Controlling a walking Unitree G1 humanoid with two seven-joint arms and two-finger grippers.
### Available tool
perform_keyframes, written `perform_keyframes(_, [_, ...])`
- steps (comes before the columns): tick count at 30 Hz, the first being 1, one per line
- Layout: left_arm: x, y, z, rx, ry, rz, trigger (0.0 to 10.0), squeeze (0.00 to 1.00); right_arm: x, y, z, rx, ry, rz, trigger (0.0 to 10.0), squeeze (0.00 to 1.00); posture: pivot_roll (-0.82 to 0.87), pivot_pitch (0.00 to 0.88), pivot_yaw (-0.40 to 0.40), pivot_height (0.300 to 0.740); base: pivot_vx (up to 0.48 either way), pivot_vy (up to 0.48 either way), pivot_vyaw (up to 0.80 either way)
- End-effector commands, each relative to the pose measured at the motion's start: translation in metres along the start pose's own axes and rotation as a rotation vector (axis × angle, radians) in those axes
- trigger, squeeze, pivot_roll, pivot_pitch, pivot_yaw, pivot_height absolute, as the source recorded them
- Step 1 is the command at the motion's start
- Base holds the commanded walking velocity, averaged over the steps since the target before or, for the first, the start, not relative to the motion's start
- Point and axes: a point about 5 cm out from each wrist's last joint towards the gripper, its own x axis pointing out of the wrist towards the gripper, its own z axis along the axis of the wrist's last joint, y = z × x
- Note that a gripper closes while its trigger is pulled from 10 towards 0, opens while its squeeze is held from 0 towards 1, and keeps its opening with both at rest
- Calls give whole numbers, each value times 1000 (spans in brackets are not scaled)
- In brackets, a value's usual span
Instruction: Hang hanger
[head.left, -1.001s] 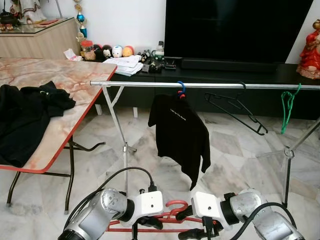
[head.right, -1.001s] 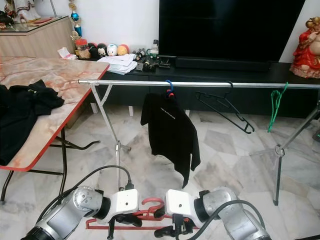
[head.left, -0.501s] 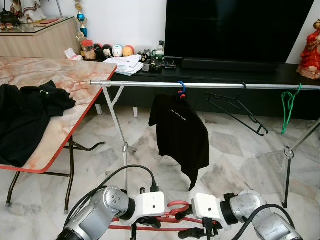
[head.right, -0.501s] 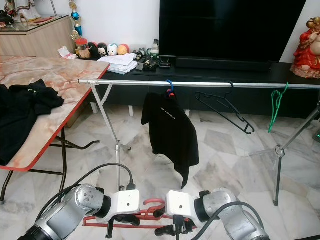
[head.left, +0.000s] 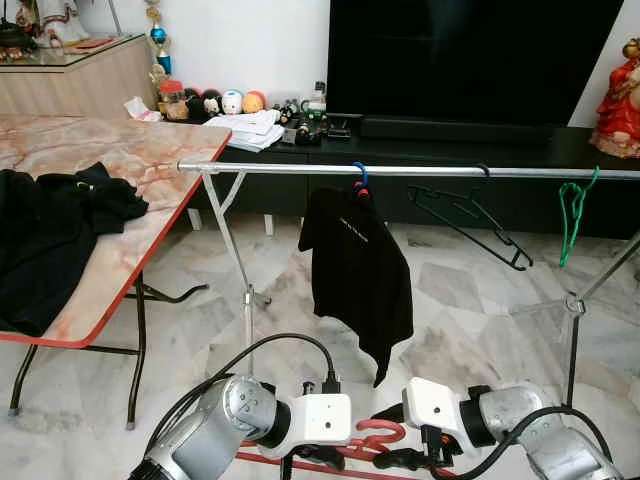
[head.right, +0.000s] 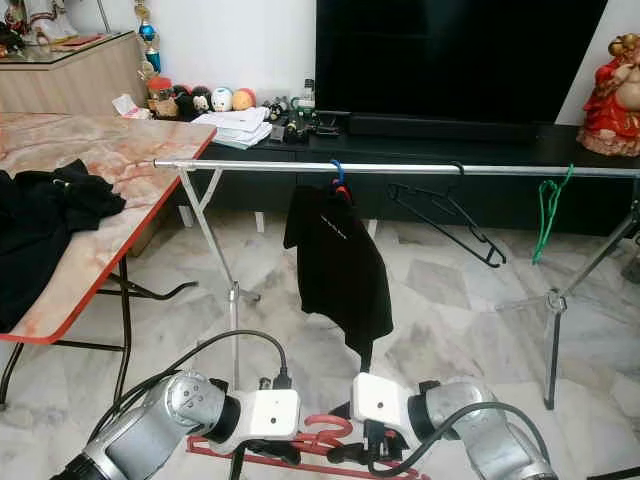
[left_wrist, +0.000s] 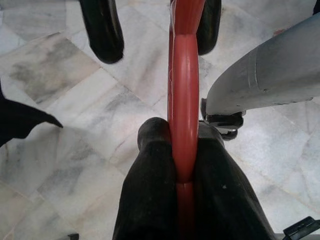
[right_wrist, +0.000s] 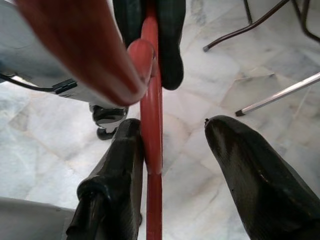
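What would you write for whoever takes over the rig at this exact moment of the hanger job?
Left gripper: shut on the red hanger, held low in front of the robot.
Right gripper: open, one finger against the hanger's bar, not clamped.
Rail: carries a black shirt on a blue hanger, an empty black hanger and a green hanger. More black clothes lie on the table.
Done: red hanger picked up.
Left: raise it and hook it on the rail.

Steel clothes rail (head.right: 400, 168) spans the room on tripod legs. On it: black T-shirt (head.right: 338, 262) on blue hook, empty black hanger (head.right: 447, 220), green hanger (head.right: 546, 213). Marble-top folding table (head.right: 110, 160) at left carries black garment (head.right: 40, 225). Both arms low in foreground; left gripper (head.right: 268, 450) and right gripper (head.right: 352, 447) meet at red hanger (head.right: 315, 438).
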Motion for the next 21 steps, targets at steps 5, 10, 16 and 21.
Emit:
perform_keyframes(5, [-1,0,10,36,-20,-4,10000,0,6,8,-9,24,54,72,10000,0,19,0,4,740,0,0,0])
perform_keyframes(10, [-1,2,13,34,-31,9,10000,0,8,8,-12,36,62,73,10000,0,25,0,-1,740,0,0,0])
perform_keyframes(16, [-1,4,15,37,-36,25,10000,0,13,9,-13,50,54,68,7647,0,26,0,-3,740,0,0,0])
perform_keyframes(21, [1,5,18,35,-44,27,10000,0,15,11,-12,58,49,78,0,0,26,0,-4,740,0,0,0])
